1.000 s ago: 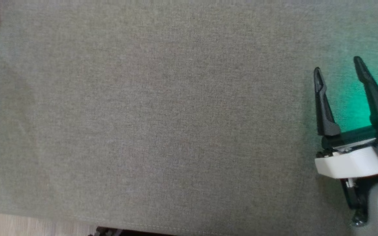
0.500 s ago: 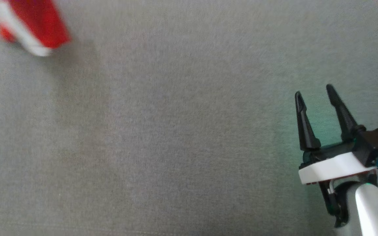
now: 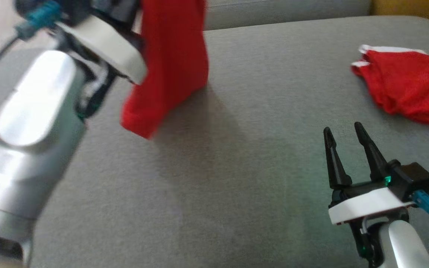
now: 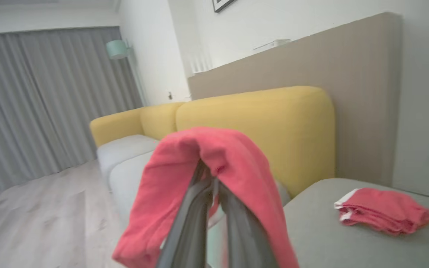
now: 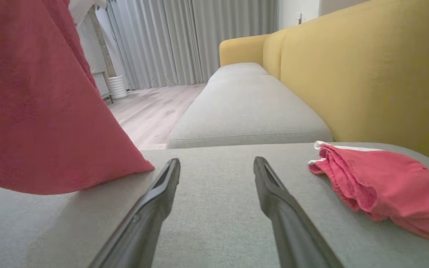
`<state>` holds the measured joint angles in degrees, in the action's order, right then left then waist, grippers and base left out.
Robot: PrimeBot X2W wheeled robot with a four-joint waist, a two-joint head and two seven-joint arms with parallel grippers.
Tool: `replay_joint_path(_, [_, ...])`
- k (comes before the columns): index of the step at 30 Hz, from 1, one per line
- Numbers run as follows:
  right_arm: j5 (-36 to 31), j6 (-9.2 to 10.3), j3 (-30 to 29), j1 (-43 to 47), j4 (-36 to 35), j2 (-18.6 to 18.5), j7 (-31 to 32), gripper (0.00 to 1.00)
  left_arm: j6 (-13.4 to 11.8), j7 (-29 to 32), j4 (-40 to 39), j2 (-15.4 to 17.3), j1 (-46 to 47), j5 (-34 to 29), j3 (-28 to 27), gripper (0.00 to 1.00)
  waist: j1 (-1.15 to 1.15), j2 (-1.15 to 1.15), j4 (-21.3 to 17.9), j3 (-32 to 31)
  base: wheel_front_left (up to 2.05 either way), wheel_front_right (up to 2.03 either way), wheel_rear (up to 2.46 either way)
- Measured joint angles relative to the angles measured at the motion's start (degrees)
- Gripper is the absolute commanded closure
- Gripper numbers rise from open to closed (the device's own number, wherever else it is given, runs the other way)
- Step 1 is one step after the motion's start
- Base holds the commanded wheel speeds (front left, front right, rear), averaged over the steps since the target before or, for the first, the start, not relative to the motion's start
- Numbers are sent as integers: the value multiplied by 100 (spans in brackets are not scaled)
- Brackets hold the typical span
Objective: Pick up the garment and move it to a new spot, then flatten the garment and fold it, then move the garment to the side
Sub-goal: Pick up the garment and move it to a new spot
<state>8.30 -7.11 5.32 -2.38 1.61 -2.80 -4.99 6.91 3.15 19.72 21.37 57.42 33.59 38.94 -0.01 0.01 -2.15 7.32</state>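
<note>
Head view, hanging garment (image 3: 169, 56), second garment (image 3: 404, 87) far right

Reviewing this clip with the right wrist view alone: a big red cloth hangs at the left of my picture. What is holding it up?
Observer: The left gripper. Its fingers are shut on the red garment, which drapes over both sides of them.
Operator: Where does that grip sit relative to my gripper?
Observer: High at the upper left of the head view. The garment hangs down from there over the grey cushion, apart from the open right gripper, which is low at the right.
</note>
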Motion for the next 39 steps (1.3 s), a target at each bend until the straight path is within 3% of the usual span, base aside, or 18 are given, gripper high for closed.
replay_joint_path(3, [31, 0, -12, -4, 112, 0, -60, 0, -122, -41, -243, -220, -188, 77, 40, 100, 0, 0, -210, 9, 0, 0, 0])
replay_joint_path(8, [79, 0, -56, -26, 243, 0, -143, 0, -407, -406, -258, -264, -906, 168, 69, 100, 2, 0, -356, 206, 0, 0, 0])
replay_joint_path(15, [80, 0, -53, -76, 375, 1, -233, 0, -814, -1159, 713, -278, -2212, 311, 33, 100, 2, 0, -367, 519, 0, 0, 0])
replay_joint_path(20, [78, 0, -21, -231, 442, 1, -234, 0, -893, -1429, 1450, -346, -2507, 235, 58, 98, 2, 0, -311, 676, 0, 0, 0])
replay_joint_path(21, [78, 0, -21, -260, 450, 1, -234, 0, -893, -1486, 1552, -390, -2525, 235, 58, 75, 2, 0, -287, 688, 0, 0, 0])
replay_joint_path(22, [76, 0, -24, -286, 466, 1, -233, 0, -893, -1535, 1619, -428, -2530, 229, 63, 60, 2, 0, -259, 695, 0, 0, 0])
replay_joint_path(23, [69, 0, -24, -300, 478, 1, -233, 0, -893, -1574, 1680, -465, -2530, 213, 64, 15, 2, 0, -231, 696, 0, 0, 0])
replay_joint_path(24, [69, 0, -26, -304, 499, 1, -233, 0, -893, -1606, 1729, -497, -2530, 215, 55, 0, 2, 0, -201, 689, 0, 0, 0])
replay_joint_path(31, [66, 0, -169, -300, 677, 2, -231, 0, -891, -1742, 1701, -581, -2709, 180, -63, 0, 1, 0, -3, 432, 0, 0, 0])
replay_joint_path(39, [-62, 0, -509, -193, 840, 2, -232, 0, -1094, -1749, 808, -591, -3700, 230, -613, 0, 0, 0, 277, -114, 0, 0, 0])
